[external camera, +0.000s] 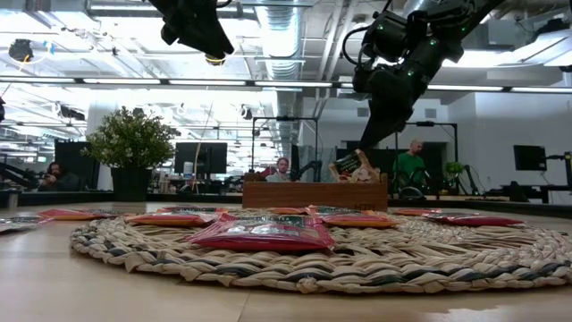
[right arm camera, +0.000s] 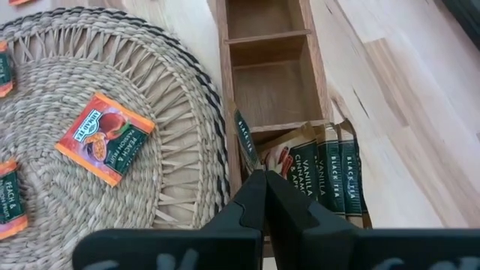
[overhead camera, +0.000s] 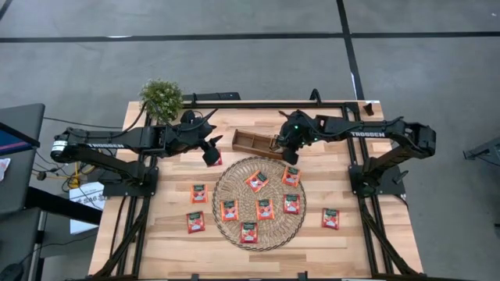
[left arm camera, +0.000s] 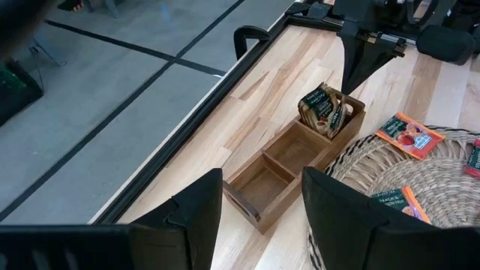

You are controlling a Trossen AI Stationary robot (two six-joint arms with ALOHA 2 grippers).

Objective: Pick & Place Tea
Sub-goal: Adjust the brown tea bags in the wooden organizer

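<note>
Tea sachets point(right arm camera: 315, 169) stand upright on edge in tray point(right arm camera: 225, 112).

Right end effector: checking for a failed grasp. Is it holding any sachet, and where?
Nothing held: the right end effector is shut and empty above the sachets in the wooden tray.

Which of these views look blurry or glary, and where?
Low view: the woven mat blurs closest to the lens, and ceiling lights glare behind the arms. Left wrist view: its own claw is soft and dark. High view: evenly lit, faint shadows.
</note>
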